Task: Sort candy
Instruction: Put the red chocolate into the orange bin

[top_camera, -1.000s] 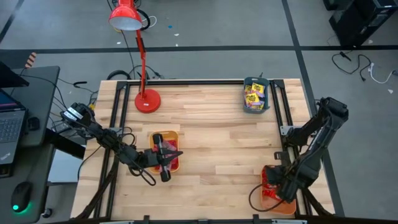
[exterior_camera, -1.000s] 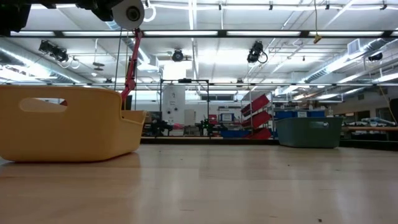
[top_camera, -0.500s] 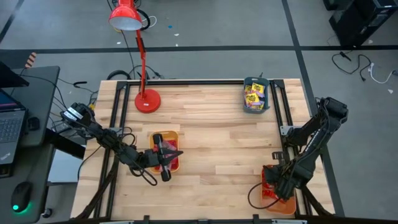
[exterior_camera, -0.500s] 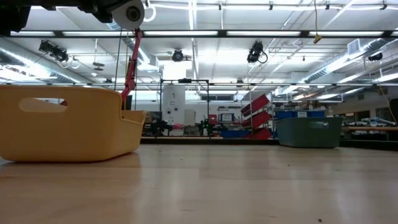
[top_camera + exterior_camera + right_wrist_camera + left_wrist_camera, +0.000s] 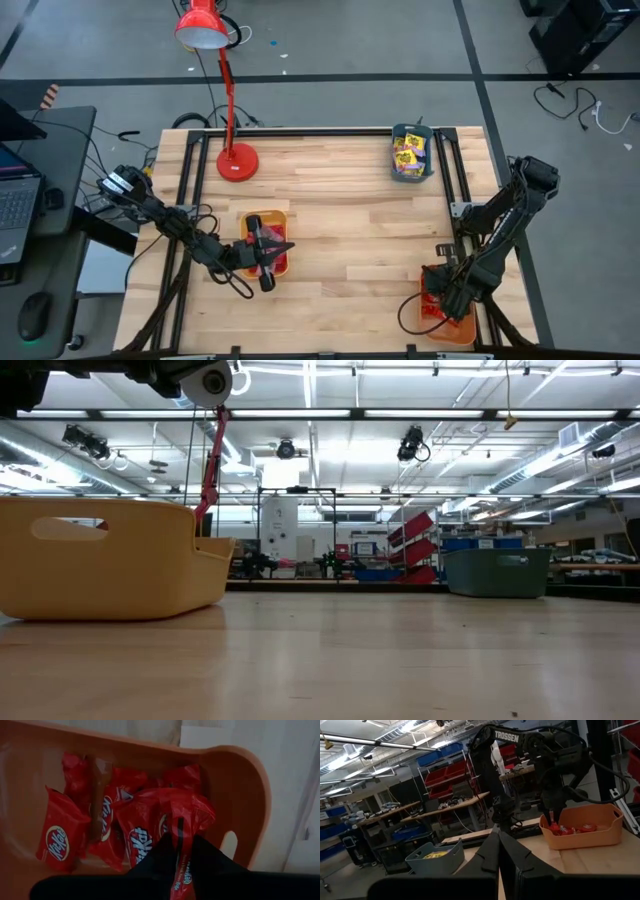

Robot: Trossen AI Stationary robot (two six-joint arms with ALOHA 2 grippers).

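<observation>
My right gripper (image 5: 178, 840) points down into the orange tray (image 5: 446, 322) at the table's near right corner and is shut on a red candy (image 5: 172, 810). Several more red candies (image 5: 57, 837) lie on that tray's floor. My left gripper (image 5: 497, 845) is shut with nothing between its fingers. It is held roughly level above a yellow-orange tray (image 5: 266, 222) at the table's left, which holds red candy. Yellow and pinkish candy (image 5: 409, 152) fills a teal tray (image 5: 412, 130) at the far right. My right gripper pinches the red candy's wrapper (image 5: 178, 827) between its two fingers, coming from above and pointing down. The candy stands on edge, right over the red candies in the orange tray. I cannot tell whether it rests on them.
A red desk lamp (image 5: 236, 160) stands at the far left of the table. A broad bare stretch of wood lies between the three trays. Black frame rails run along the table's edges. In the low view the yellow-orange tray (image 5: 100, 555) and the teal tray (image 5: 497, 572) stand on the tabletop.
My right gripper has sunk into the orange tray with the red candy between its fingers.
</observation>
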